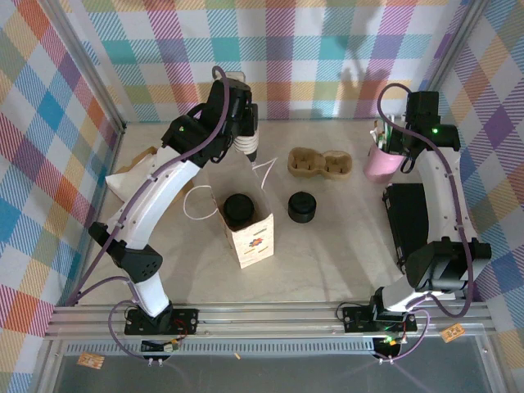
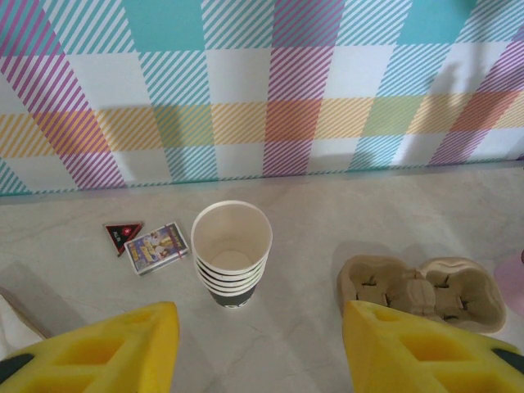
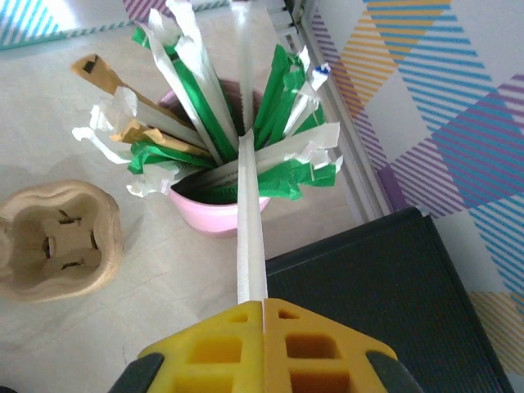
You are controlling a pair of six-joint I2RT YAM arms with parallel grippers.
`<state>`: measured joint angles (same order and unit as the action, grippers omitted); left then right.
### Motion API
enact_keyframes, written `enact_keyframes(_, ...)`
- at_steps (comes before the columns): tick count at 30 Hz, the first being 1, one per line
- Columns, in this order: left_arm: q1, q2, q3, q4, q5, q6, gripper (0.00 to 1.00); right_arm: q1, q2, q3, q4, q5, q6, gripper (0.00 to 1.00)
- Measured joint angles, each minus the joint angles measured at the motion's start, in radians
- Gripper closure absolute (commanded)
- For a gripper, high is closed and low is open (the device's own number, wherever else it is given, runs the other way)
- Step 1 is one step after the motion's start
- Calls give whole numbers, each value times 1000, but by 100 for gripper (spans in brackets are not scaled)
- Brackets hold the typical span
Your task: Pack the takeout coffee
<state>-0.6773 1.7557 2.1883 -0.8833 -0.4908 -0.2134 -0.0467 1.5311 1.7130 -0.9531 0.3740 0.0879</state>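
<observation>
Two arms reach toward the back of the table (image 1: 327, 246); the left gripper (image 2: 260, 323) hangs released, its yellow fingers (image 2: 123, 352) spread wide with nothing between them, and the stack of lidless cups (image 2: 232, 254) stands upright just ahead of the gap. The right gripper (image 3: 264, 309) is clenched on a wrapped straw (image 3: 250, 237), pinching its near end while the far end sits among the other straws in the pink cup (image 3: 214, 219). The takeout coffee (image 1: 240, 210) sits in the open mouth of the paper bag (image 1: 255, 241) at mid-table, with its round black lid facing up; whether it touches the bag's wall I cannot tell. The black stack of lids (image 1: 301, 207) stands just right of the bag; the cardboard carrier (image 1: 319, 164) lies behind it, between the cup stack and the pink cup; a black tray (image 3: 368, 278) lies beside the pink cup on the near side.
</observation>
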Motion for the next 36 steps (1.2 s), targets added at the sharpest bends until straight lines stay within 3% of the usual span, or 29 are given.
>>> enact_keyframes(16,0,-18,-53,53,2,28,45,0,-27,243,-161,-69,1,100)
enact_keyframes(27,0,-109,-174,120,-51,61,45,0,-94,370,-294,-153,40,100)
enact_keyframes(36,0,-133,-176,119,-60,59,46,0,-97,449,-370,-264,57,100)
